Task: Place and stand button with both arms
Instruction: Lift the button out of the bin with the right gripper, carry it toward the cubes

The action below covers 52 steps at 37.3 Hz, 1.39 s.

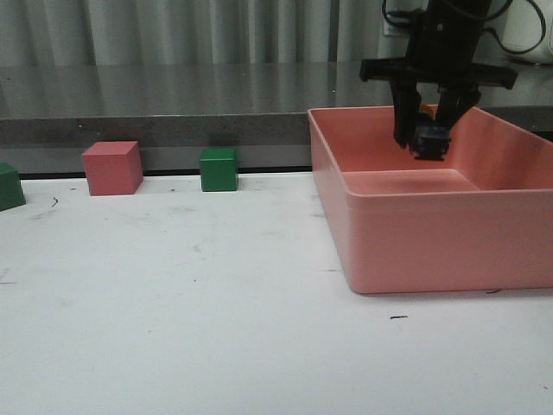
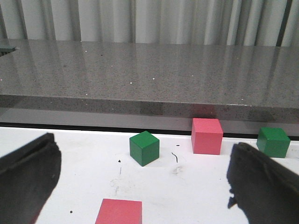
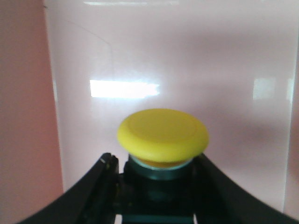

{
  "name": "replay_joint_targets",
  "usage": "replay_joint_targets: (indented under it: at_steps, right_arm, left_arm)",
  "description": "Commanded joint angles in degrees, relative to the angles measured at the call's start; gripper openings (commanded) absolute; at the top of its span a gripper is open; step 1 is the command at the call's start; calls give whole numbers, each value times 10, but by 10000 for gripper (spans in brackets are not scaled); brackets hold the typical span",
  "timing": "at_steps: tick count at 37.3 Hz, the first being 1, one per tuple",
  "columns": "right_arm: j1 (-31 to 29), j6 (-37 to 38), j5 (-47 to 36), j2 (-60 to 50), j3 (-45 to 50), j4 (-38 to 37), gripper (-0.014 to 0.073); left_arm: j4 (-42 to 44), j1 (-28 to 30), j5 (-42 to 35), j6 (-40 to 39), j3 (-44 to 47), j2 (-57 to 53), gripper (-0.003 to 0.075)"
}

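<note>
Yellow-capped button [image 3: 162,140] sits clamped between right claw [image 3: 156,186], apparently over the pink bin [image 1: 415,251].

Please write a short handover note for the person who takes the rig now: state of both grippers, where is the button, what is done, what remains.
Right gripper: shut on the button, held over the pink bin, yellow cap facing its wrist camera.
Left gripper: open, holding nothing, above the white table near the cubes.
Done: button grasped.
Left: bring it out to the table and stand it with both arms.
</note>
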Motion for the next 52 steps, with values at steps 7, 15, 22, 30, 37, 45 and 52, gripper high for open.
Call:
replay_joint_targets:
  at_steps: [7, 15, 22, 30, 37, 45, 52]
  right_arm:
    - [56, -1, 66, -91, -31, 33, 181]
    - [158, -1, 55, -95, -31, 47, 181]
    - [244, 1, 5, -72, -31, 70, 181]
    - [318, 8, -15, -14, -64, 84, 181]
    - [341, 35, -2, 57, -144, 84, 181]
    - [332, 123, -1, 108, -178, 33, 182]
    - [331, 175, -1, 139, -178, 28, 182]
  left_arm:
    - [-5, 1, -49, -2, -21, 8, 690]
    - [-5, 1, -49, -2, -21, 8, 690]
    - [-5, 1, -49, -2, -21, 8, 690]
    - [-5, 1, -49, -2, -21, 8, 690]
    - [-5, 1, -49, -2, -21, 8, 690]
    - [-5, 1, -49, -2, -21, 8, 690]
    - [-5, 1, -49, -2, -21, 8, 690]
